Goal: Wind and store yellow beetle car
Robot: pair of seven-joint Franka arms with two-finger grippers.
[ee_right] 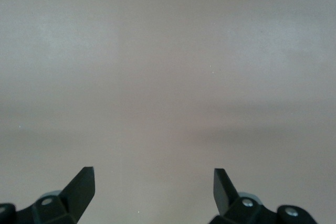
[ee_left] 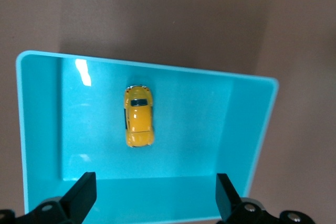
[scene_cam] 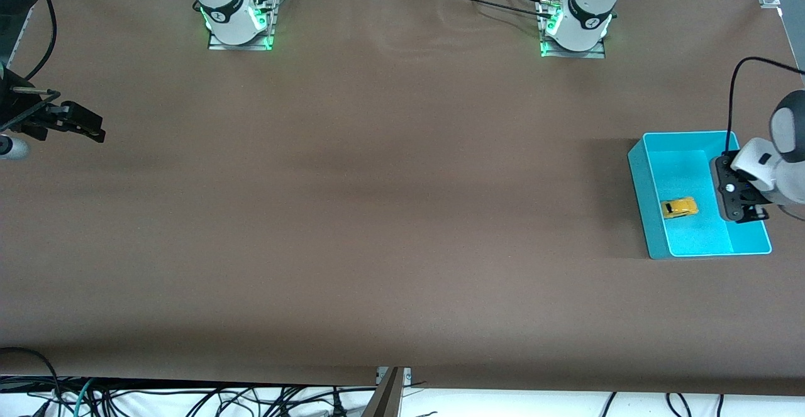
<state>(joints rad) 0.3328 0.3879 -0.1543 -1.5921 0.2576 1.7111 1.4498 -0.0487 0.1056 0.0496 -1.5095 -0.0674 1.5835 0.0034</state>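
Brown covering [scene_cam: 377, 216], matte and faintly rippled near the robots' bases, stretches across the whole table, with a soft band of shadow running along its length. Over at the left arm's end sits the turquoise bin [scene_cam: 648, 209], a shallow rectangular tray with rounded corners, and inside it, on the floor of the bin, rests the yellow beetle car [scene_cam: 679, 207] on its wheels, apart from every wall and slightly closer to the wall that faces the middle of the table. From the left wrist view the car [ee_left: 139, 116] shows its dark windows and glossy roof, with a bright glare patch on the bin floor near 1 corner.

Hanging over the bin's outer wall is the left gripper [scene_cam: 748, 212], its 2 fingers spread wide with nothing between them (the left wrist view shows both black fingertips [ee_left: 84, 192] well apart, framing the bin's near wall [ee_left: 157, 203]).

Way over at the right arm's end, the right gripper [scene_cam: 88, 126] waits above bare brown surface, also spread wide and holding nothing; its wrist view catches only the 2 dark fingertips [ee_right: 81, 184] and plain tabletop.

Along the table's top edge the 2 white arm bases [scene_cam: 236, 17] glow green on their metal plates, with black cables [scene_cam: 490, 3] trailing off. Below the table's nearest edge, a tangle of cords [scene_cam: 188, 401] lies on a white floor.
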